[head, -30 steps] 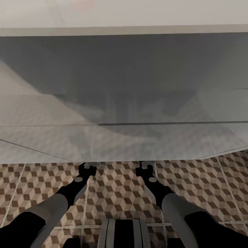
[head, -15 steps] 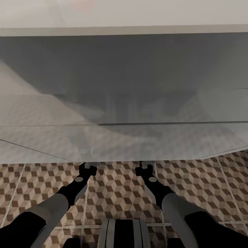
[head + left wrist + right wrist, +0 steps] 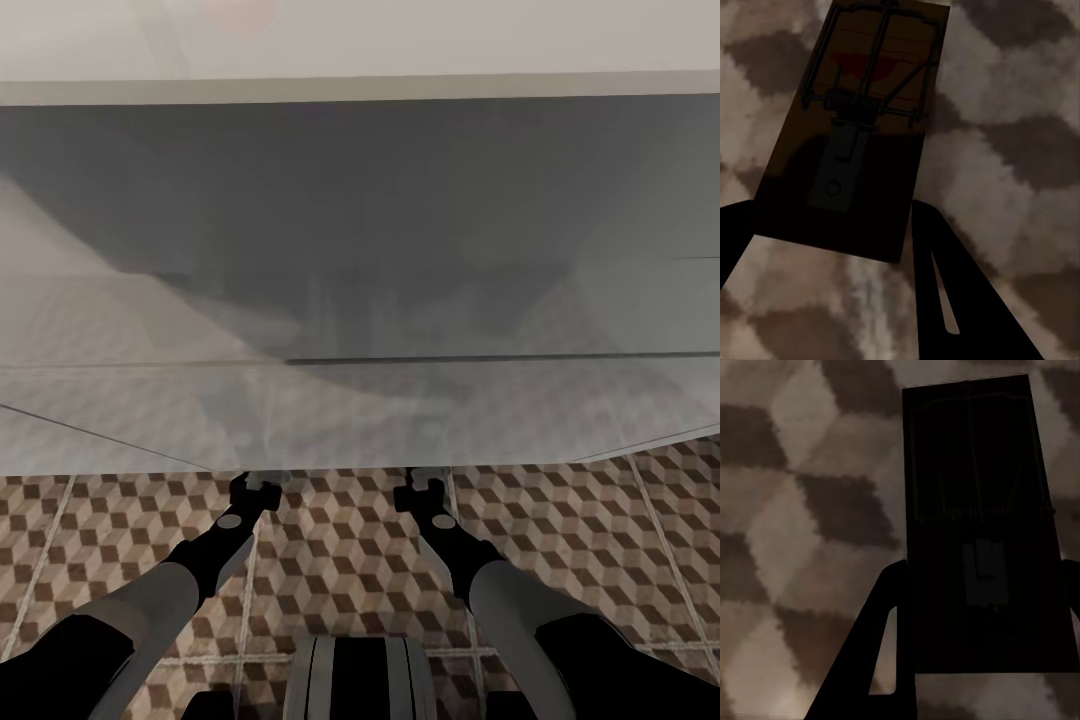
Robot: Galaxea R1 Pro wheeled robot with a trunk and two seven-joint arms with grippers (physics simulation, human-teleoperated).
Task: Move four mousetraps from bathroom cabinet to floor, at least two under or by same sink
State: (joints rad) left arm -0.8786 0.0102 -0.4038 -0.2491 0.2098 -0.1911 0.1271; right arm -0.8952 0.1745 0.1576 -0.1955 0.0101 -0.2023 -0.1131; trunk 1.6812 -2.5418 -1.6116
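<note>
Both grey-and-black arms are being stretched forward and down over the cube-patterned brown, beige and white tiled floor (image 3: 340, 560), their tips being hidden under the near edge of a pale translucent grey slab (image 3: 360, 300). A flat brown wooden mousetrap (image 3: 859, 127) is being gripped between the left gripper (image 3: 832, 247) fingers; a second, shadowed mousetrap (image 3: 982, 525) is being clamped in the right gripper (image 3: 982, 660).

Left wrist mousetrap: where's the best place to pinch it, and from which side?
Pinch the mousetrap across its long side edges at the bare wooden end, below the spring and wire bar. The flat, narrow board suits a straddling grip. The left gripper's fingers already flank that end.
</note>
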